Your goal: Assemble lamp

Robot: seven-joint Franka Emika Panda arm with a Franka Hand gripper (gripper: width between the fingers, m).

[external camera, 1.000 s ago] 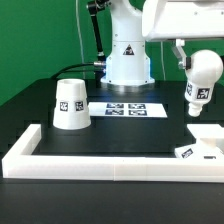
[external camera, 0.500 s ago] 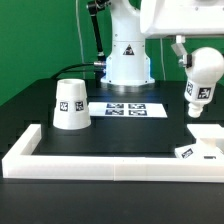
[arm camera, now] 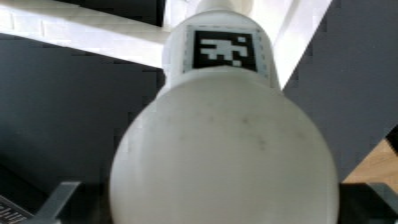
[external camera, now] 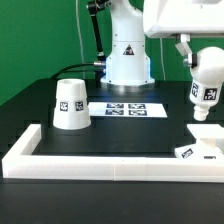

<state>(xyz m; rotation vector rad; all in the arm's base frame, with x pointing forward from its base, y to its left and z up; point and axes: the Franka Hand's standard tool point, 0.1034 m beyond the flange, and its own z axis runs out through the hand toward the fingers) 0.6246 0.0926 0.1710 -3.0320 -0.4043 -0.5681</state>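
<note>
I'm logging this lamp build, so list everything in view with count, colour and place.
black table: one, black, under everything.
tapered white plastic cone shade: one, white, on the table, exterior view's left.
flat square white base: one, white, on the table, exterior view's right.
rounded white plastic bulb: one, white, held above the base.
marker board: one, white with black tags, flat mid-table.
long white bars: three seen, white, standing on the table.
white robot arm: one, white, behind the marker board; jaws shut on the bulb.
</note>
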